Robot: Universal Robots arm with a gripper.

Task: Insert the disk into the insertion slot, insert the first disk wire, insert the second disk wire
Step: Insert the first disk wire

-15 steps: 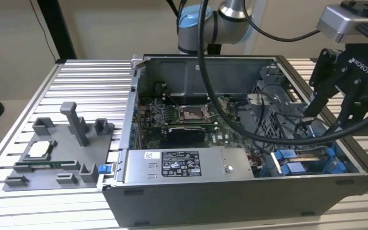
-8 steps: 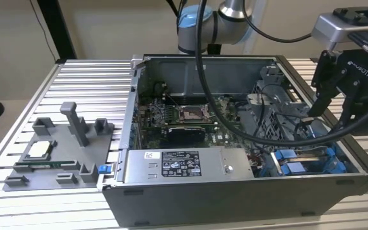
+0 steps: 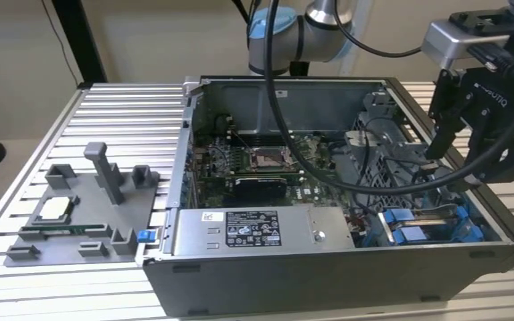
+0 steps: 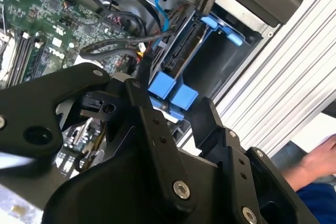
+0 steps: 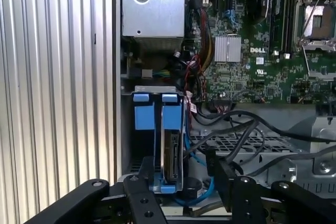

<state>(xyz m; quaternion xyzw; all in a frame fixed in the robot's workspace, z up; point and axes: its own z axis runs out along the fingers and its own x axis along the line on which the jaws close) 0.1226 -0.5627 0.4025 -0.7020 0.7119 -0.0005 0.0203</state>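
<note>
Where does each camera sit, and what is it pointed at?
Exterior view: off the arm, above the slatted table, looking down into the open computer case; the arm and gripper show.
First wrist view: on the arm, facing the disk in the insertion slot and the motherboard; open fingers frame it.
Second wrist view: on the arm, slanting past the fingers toward the blue clips; a person's hand shows.
Shared: both wrist views show the fingers either side of the blue clips.

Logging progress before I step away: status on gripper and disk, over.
Gripper open, poised over the insertion slot. Disk standing on edge in the slot. Black cables bunched alongside the slot.
</note>
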